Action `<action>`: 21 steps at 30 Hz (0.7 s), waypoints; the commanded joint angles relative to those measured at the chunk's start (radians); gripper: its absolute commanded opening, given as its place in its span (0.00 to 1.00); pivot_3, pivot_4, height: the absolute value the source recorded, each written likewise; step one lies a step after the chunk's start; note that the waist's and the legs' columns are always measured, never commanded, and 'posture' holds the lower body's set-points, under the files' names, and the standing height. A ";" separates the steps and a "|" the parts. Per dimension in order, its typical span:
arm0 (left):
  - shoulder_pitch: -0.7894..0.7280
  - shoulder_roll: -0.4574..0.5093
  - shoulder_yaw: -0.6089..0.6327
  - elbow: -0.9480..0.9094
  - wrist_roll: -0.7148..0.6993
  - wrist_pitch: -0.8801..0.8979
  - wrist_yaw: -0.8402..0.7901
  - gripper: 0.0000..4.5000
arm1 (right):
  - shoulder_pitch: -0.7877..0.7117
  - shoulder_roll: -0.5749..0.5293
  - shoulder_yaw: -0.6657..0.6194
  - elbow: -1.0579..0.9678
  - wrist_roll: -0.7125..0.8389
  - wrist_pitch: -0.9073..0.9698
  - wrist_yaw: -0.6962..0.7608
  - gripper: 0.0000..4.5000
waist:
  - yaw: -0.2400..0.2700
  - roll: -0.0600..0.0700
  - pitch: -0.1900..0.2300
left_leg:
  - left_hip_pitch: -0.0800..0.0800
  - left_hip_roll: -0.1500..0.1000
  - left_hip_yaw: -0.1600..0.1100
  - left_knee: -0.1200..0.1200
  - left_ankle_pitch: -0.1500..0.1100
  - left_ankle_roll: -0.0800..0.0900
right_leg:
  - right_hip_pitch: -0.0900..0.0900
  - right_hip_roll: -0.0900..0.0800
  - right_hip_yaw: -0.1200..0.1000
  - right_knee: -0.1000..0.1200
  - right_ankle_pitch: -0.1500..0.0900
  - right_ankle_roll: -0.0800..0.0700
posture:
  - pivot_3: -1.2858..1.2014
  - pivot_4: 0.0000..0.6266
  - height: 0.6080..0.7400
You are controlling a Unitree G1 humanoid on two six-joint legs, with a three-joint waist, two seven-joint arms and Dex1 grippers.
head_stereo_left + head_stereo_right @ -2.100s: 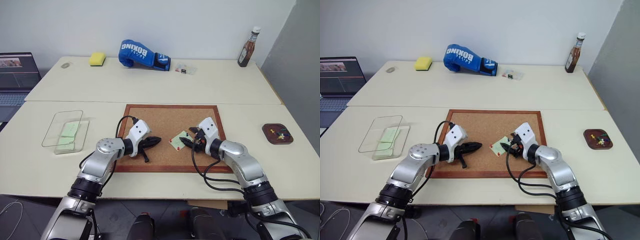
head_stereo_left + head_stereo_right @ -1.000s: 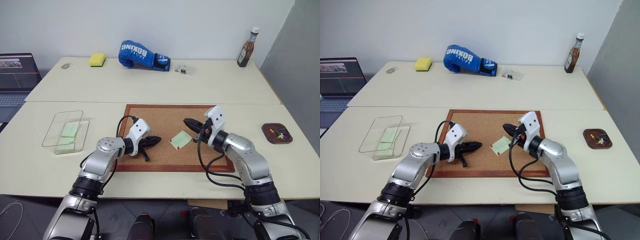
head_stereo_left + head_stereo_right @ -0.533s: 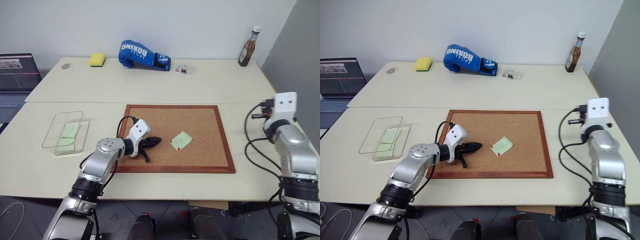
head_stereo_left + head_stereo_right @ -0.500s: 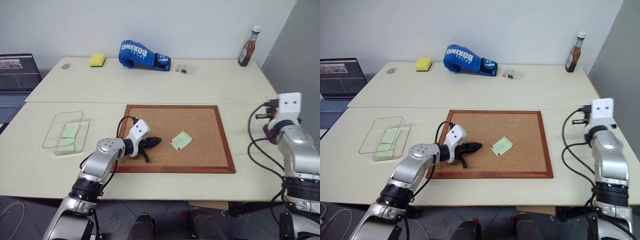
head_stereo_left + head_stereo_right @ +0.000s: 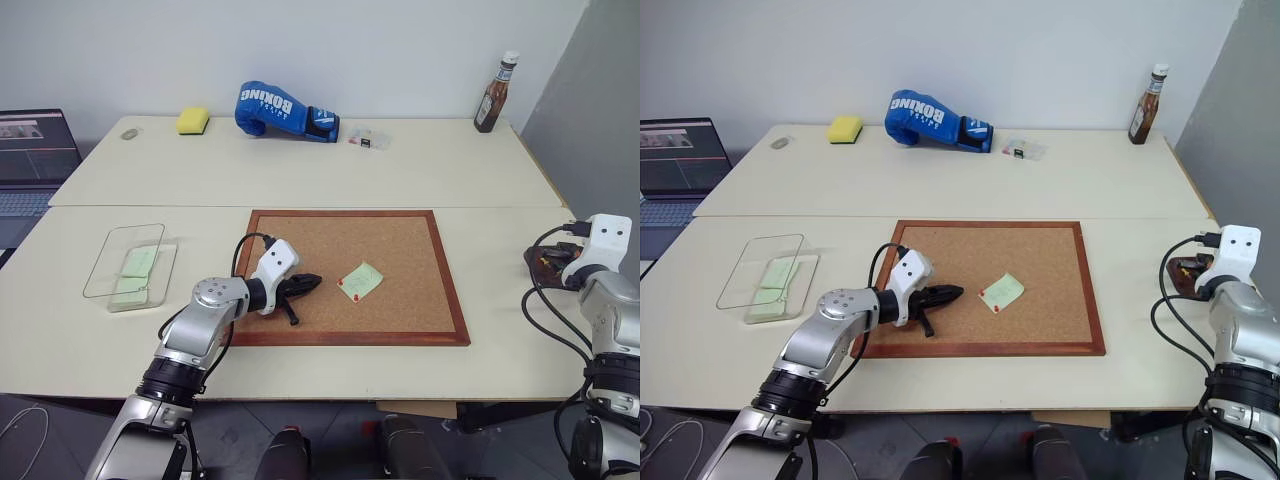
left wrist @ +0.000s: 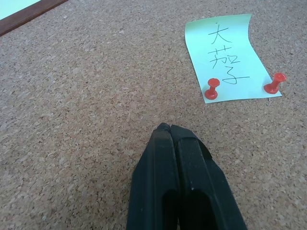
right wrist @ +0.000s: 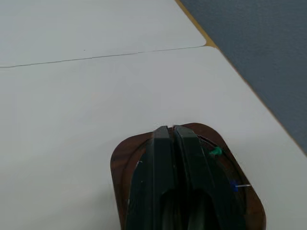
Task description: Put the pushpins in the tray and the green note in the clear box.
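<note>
Change: right tool (image 7: 169, 132) has swung away from the corkboard (image 5: 300, 224) out to the bench's (image 5: 330, 178) right edge; left tool (image 5: 312, 281) has stayed put.
Head views: green note (image 5: 361, 280) lies on the corkboard, well apart from the clear box (image 5: 124, 248) at far left, where pale green sheets already lie.
Left wrist view: left tool's fingers are pressed together, holding nothing, aimed at the note; two red pushpins (image 6: 211, 89) pin its near edge.
Right wrist view: right tool hangs over the tray (image 7: 120, 160), fingers closed; whether they pinch a pin cannot be told. Green and blue pins lie inside.
Handling: pins are tiny, hard, slippery; pinch each by the head. Note is thin, limp paper; take a lifted edge once unpinned.
</note>
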 commanded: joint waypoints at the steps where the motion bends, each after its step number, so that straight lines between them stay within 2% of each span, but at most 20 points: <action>1: 0.034 0.000 -0.031 0.064 0.045 0.028 0.018 0.00 | -0.033 -0.028 -0.014 0.032 0.005 -0.033 0.000 0.00 | 0.001 0.000 0.000 | 0.000 0.000 0.000 0.000 0.000 0.000 | 0.000 0.000 0.000 0.000 0.000 0.000 | 0.52 0.24 1.00; 6: 0.046 0.004 -0.029 0.052 0.044 0.027 0.021 0.00 | -0.042 -0.038 0.002 0.090 -0.013 -0.072 -0.007 0.00 | 0.000 0.000 0.000 | 0.000 0.000 0.000 0.000 0.000 0.000 | 0.000 0.000 0.000 0.000 0.000 0.000 | 0.52 0.24 1.00; 17: 0.034 0.014 -0.018 0.062 0.046 0.021 0.027 0.00 | -0.058 -0.041 0.014 0.149 -0.019 -0.118 -0.006 0.51 | -0.003 0.000 0.000 | 0.000 0.000 0.000 0.000 0.000 0.000 | 0.000 0.000 0.000 -0.001 0.000 0.000 | 0.52 0.24 1.00; 21: 0.031 0.012 -0.019 0.063 0.045 0.022 0.026 0.00 | -0.057 -0.047 0.014 0.155 -0.020 -0.120 -0.007 0.75 | -0.003 0.000 0.000 | 0.000 0.000 0.000 0.000 0.000 0.000 | 0.000 0.000 0.000 -0.001 0.000 0.000 | 0.52 0.24 1.00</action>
